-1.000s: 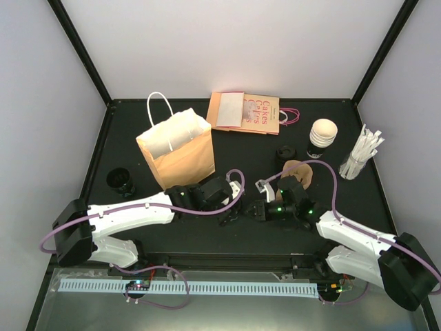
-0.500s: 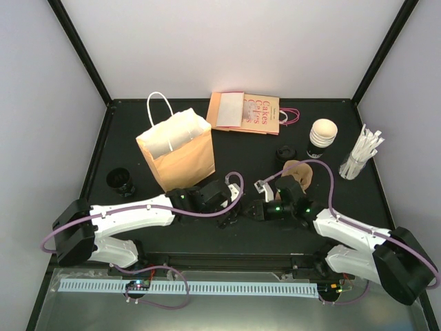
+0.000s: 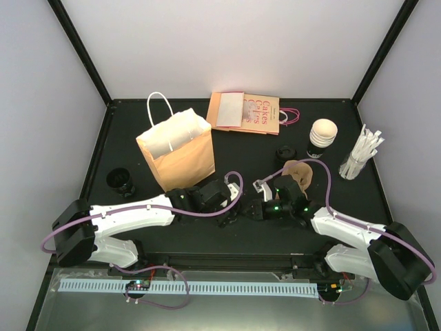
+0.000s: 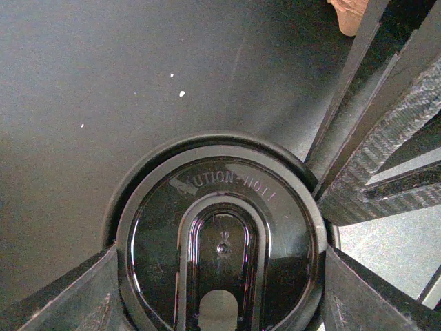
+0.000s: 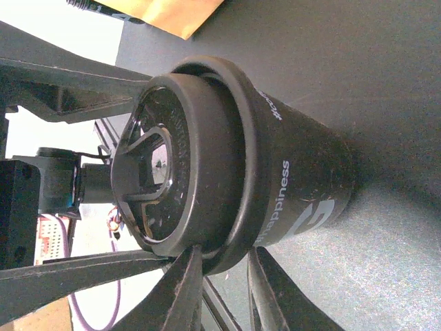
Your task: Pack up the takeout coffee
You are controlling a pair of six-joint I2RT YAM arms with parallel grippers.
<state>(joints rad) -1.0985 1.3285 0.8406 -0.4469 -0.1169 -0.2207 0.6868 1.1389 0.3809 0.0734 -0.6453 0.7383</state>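
While the takeout coffee [image 5: 289, 186] stands upright on the black table [image 4: 103, 83], near the front edge and nearer than the brown paper bag [image 3: 178, 155], both claws sit on it. Its lid [image 4: 220, 234] is on. Left claw [image 4: 219, 265] looks down at a slant on the lid, spread wide, fingers against opposite sides of it. Right claw [image 5: 224, 256] is narrow and pinches the cup's rim from the side.

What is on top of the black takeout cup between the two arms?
A round black plastic lid sits on the cup. The lid hides the cup's inside, so contents cannot be seen.
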